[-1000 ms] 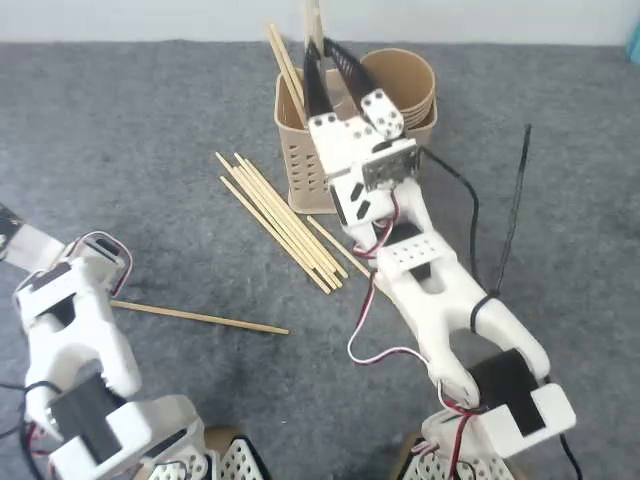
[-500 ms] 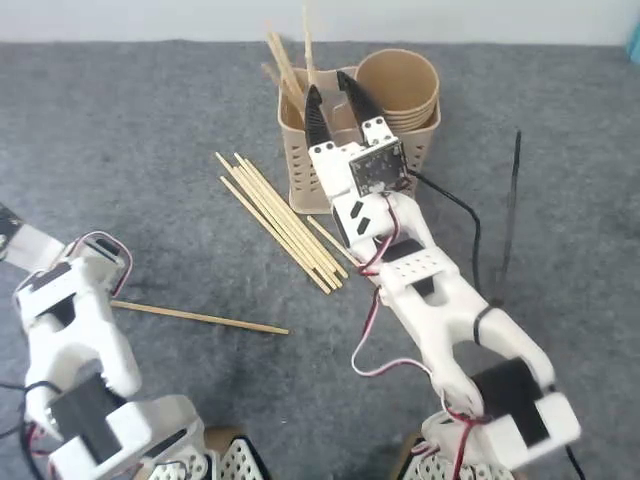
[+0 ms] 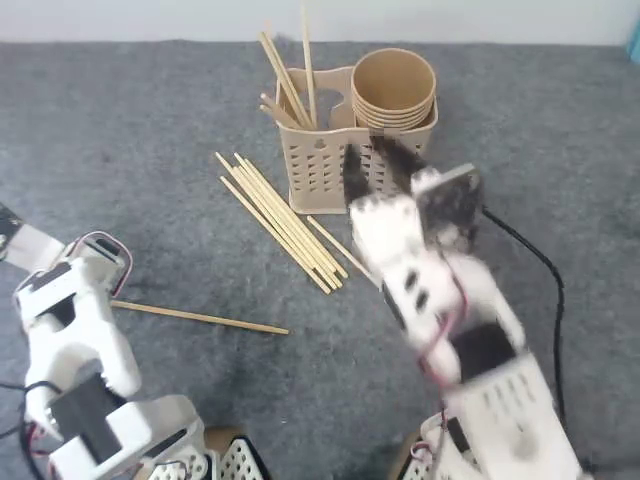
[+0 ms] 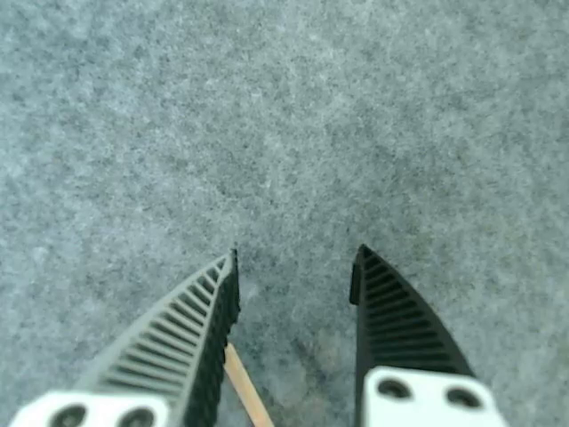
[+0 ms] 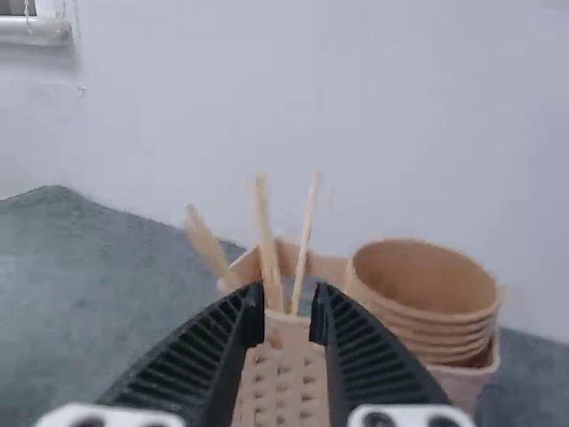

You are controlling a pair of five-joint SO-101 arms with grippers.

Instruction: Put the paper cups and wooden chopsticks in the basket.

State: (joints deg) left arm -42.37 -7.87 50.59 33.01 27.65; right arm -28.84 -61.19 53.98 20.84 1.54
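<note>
The cups [image 3: 393, 88] already sit stacked in the basket [image 3: 318, 180], which stands at 12 o'clock on the table [image 3: 130, 130]. A few chopsticks [image 3: 287, 72] stand upright in its other compartment.

A bundle [image 3: 280, 218] of chopsticks lies flat just off the basket at 8 o'clock. A lone chopstick [image 3: 198, 317] lies well apart, farther toward 7 o'clock.

The right claw [image 3: 372, 165] hangs at the basket's 5 o'clock, released and empty, jaws a little apart. The left claw [image 4: 296, 252] is also released and empty, low over the table, with the tip of a chopstick showing between its jaws.

The chopsticks are probably light, stiff and smooth, so they are likely to roll or slip out of a loose pinch. They lie flush on the soft cloth, so the jaw tips would have to press into it to get under one.

A grip near the middle should keep a chopstick balanced. A grip nearer one end would let it hang and drop upright into the basket.

The bundled ones touch, so one closing may catch several or scatter them. The lone one looks the cleaner pick.
</note>
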